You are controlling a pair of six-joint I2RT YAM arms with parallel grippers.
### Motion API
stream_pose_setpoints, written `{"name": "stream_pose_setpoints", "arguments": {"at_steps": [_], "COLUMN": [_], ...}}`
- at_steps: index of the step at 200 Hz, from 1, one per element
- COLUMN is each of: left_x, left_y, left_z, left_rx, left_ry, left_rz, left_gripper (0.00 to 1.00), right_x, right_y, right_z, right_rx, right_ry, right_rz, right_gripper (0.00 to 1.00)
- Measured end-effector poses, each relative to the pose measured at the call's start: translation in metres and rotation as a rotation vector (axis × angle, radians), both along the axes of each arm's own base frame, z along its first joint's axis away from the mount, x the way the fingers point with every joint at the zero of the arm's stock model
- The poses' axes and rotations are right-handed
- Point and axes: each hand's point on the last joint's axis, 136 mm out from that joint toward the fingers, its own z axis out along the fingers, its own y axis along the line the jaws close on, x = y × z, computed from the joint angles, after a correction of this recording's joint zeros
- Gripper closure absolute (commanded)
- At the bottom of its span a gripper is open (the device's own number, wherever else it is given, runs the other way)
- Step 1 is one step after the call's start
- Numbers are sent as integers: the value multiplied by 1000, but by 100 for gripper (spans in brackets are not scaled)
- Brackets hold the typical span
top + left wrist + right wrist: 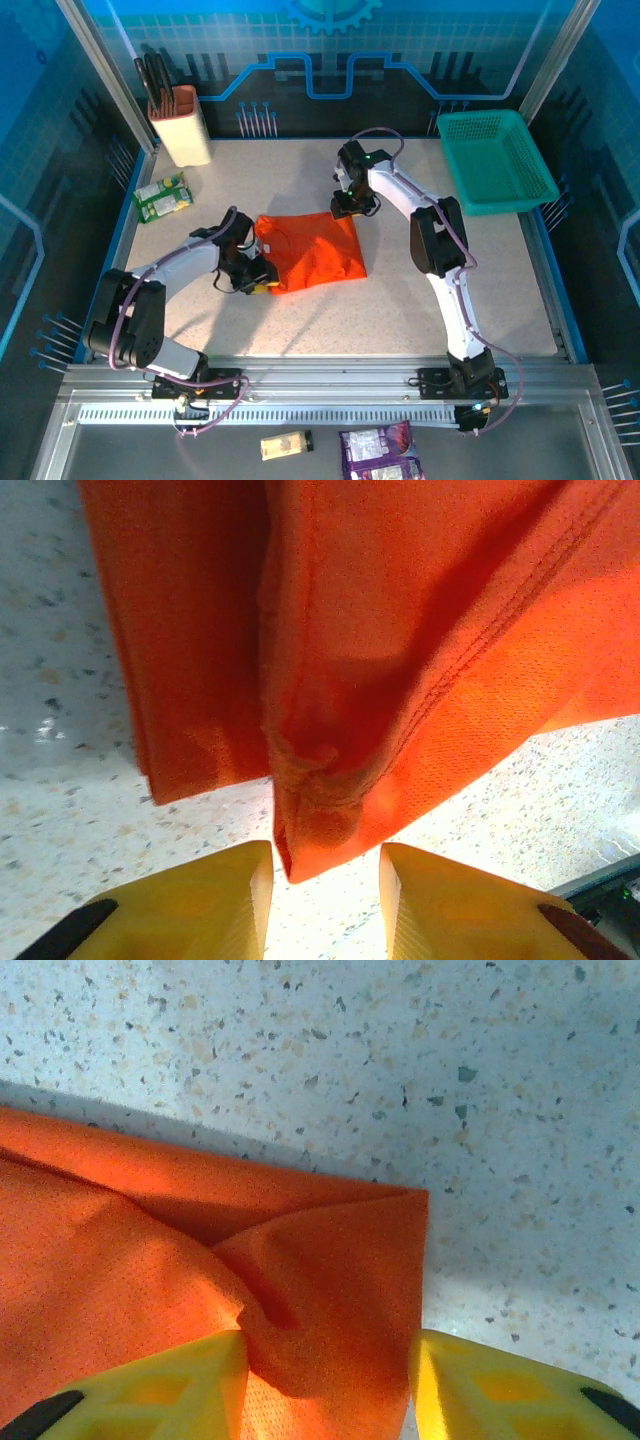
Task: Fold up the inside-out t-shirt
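Left hand [325, 854] is released, its fingers parted on either side of a bunched fold of the orange-red t-shirt [310, 250], which lies folded in the middle of the counter [400, 310]. Right hand [328, 1340] is also unclenched, astride the far corner.

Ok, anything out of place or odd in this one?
A purple pouch and a pale packet lie below the near rail, off the table. The t-shirt is bunched, not flat, at its near-left corner.

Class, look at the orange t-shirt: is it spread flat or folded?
Folded, at least partly: the t-shirt lies as a compact rectangle, and the left wrist view shows stacked layers.
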Motion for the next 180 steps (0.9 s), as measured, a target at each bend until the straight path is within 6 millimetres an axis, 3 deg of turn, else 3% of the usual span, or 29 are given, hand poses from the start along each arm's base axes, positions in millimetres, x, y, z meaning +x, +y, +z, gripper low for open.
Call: {"name": "stream_pose_setpoints", "arguments": {"at_steps": [24, 83, 130, 152, 180], "left_x": [-1, 6, 21, 22, 26], "left_y": [-3, 3, 24, 32, 44], "left_z": [-3, -5, 12, 1, -18], "left_rx": [-21, 25, 150, 203, 259], "left_ry": [-4, -32, -115, -99, -61], "left_rz": [-2, 16, 47, 50, 72], "left_gripper": [67, 97, 100, 100, 97], "right_x": [3, 2, -3, -2, -8], "right_y": [1, -1, -13, -25, -44], "right_z": [-7, -13, -4, -3, -19], "right_rx": [2, -6, -28, -29, -56], "right_ry": [9, 23, 19, 23, 65], "right_rz": [1, -8, -27, -53, -82], "right_gripper": [61, 100, 100, 100, 100]}}
